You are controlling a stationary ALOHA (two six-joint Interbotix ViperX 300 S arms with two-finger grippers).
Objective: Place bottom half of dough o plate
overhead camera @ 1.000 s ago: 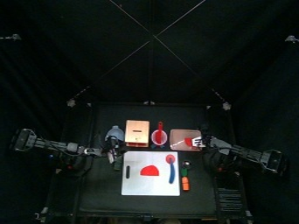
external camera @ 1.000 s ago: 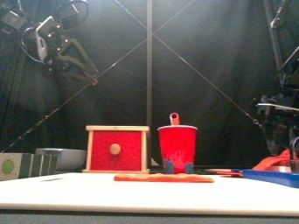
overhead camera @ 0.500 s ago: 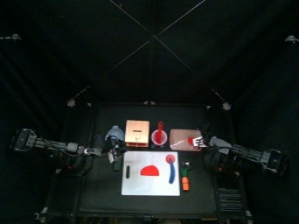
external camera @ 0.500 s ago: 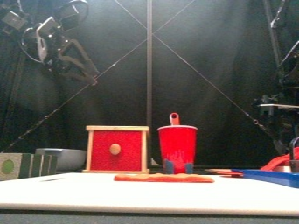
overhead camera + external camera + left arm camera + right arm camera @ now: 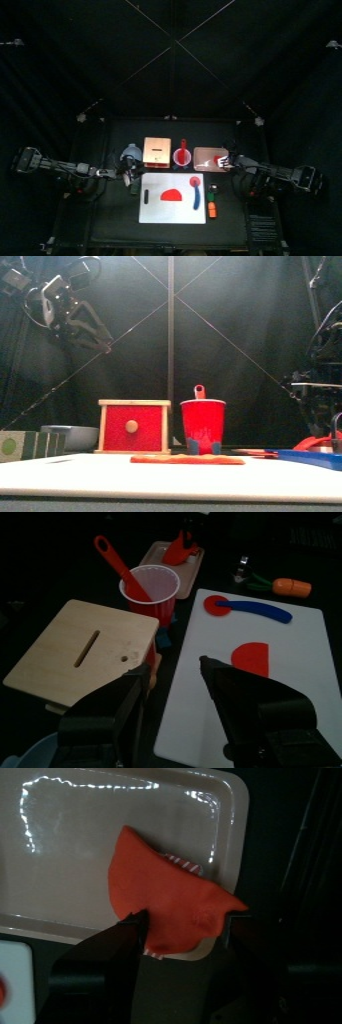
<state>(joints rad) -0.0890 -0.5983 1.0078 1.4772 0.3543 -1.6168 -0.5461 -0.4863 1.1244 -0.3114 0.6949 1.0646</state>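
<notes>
In the right wrist view my right gripper (image 5: pixel 187 918) is open at the bottom half of dough (image 5: pixel 167 888), a red soft piece. The piece is over the pale pink glossy plate (image 5: pixel 94 838), near the plate's edge. The dough touches the plate. In the top view the plate (image 5: pixel 207 156) lies at the table's right, with my right gripper (image 5: pixel 229 161) at its right side. My left gripper (image 5: pixel 124 172) is open and empty at the table's left.
A white board (image 5: pixel 174 200) in the table's middle carries a red half-disc (image 5: pixel 171 195) and a blue-handled tool (image 5: pixel 197 195). An orange item (image 5: pixel 211 208) lies at its right. A tan wooden box (image 5: pixel 156 152) and a red cup (image 5: pixel 182 157) stand behind the board.
My right gripper has moved a little down, at the pink plate. The left arm has not moved.
</notes>
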